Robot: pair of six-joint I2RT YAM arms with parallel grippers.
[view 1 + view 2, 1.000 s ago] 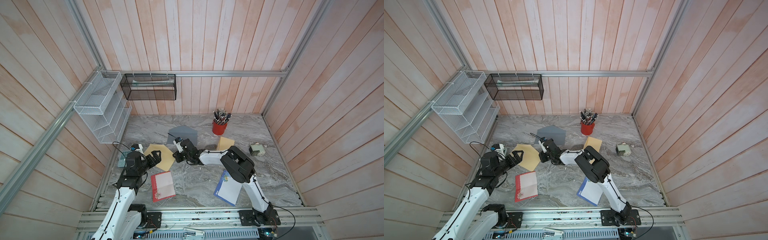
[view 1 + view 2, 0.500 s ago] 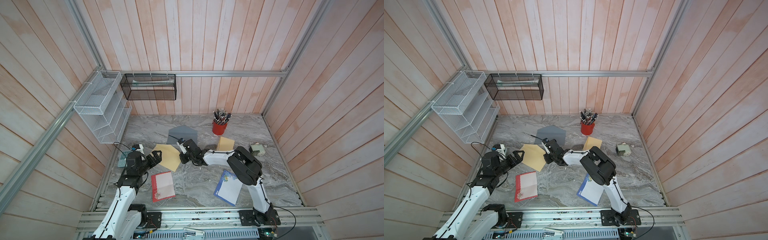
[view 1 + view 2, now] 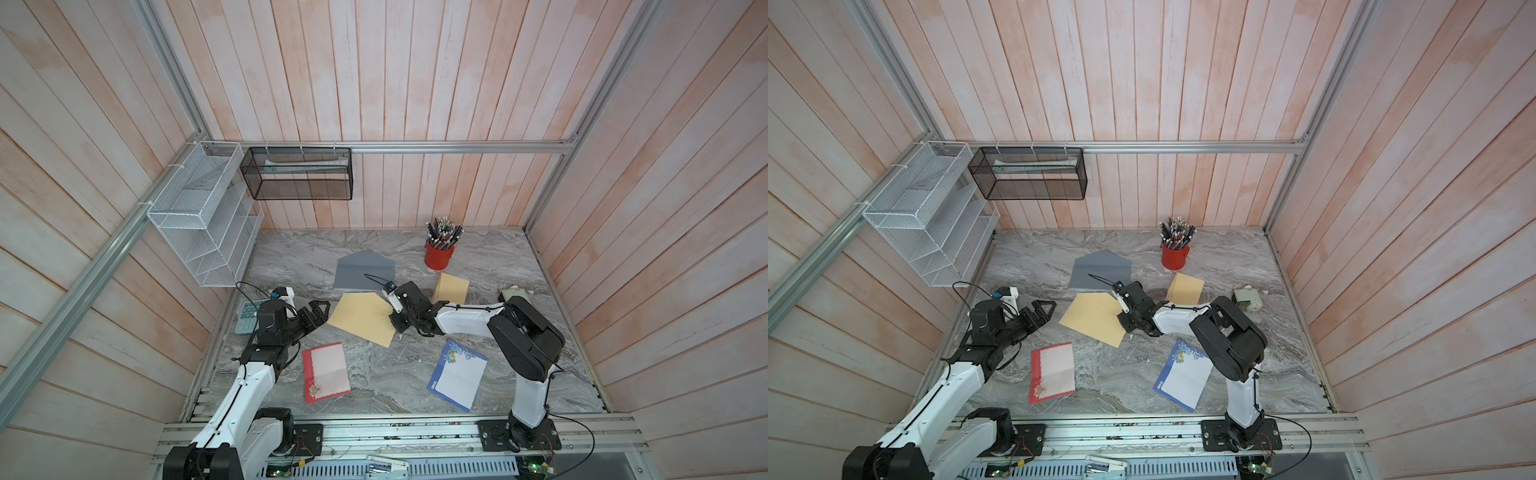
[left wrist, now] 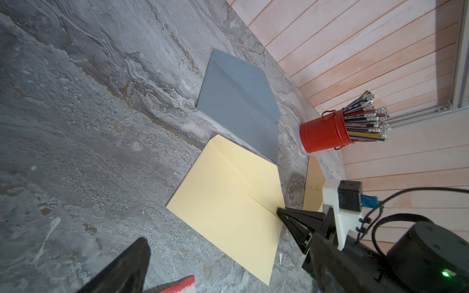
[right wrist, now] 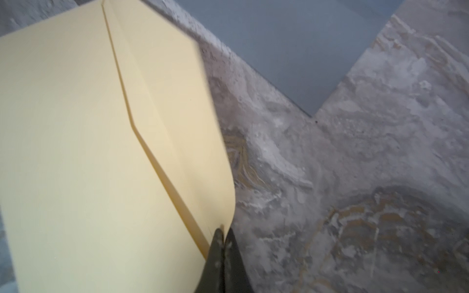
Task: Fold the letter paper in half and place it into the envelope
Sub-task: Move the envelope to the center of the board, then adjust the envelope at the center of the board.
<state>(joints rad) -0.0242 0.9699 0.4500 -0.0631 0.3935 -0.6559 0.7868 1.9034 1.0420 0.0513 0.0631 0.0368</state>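
**Inspector:** Black right gripper (image 5: pixel 222 234), state?

**Assistant:** Clamped shut on the pale yellow paper envelope (image 3: pixel 360 318), at the edge nearest its own arm, where the flap ends. Judged purpose: to drag the envelope across the table, toward the right.

**Inspector:** Black left gripper (image 3: pixel 318 309)?

**Assistant:** Spread wide and holding nothing, just beside the envelope's opposite corner. It is likely placed there to steady it.

**Inspector:** Letter paper?

**Assistant:** Red-bordered white letter paper (image 3: pixel 326 371) lies flat near the left arm, not folded over and apart from the envelope. Blue-bordered white letter paper (image 3: pixel 457 376) lies flat by the right arm. Neither is inserted.

**Inspector:** Surface and room?

**Assistant:** Grey marble-patterned tabletop (image 3: pixel 386 374), level. Grey paper envelope (image 3: pixel 363 271) and red metal cup of pencils (image 3: pixel 439 257) sit toward the back. Pink wooden plank walls (image 3: pixel 415 83) enclose three sides, with a white wire rack (image 3: pixel 199 224) mounted on one.
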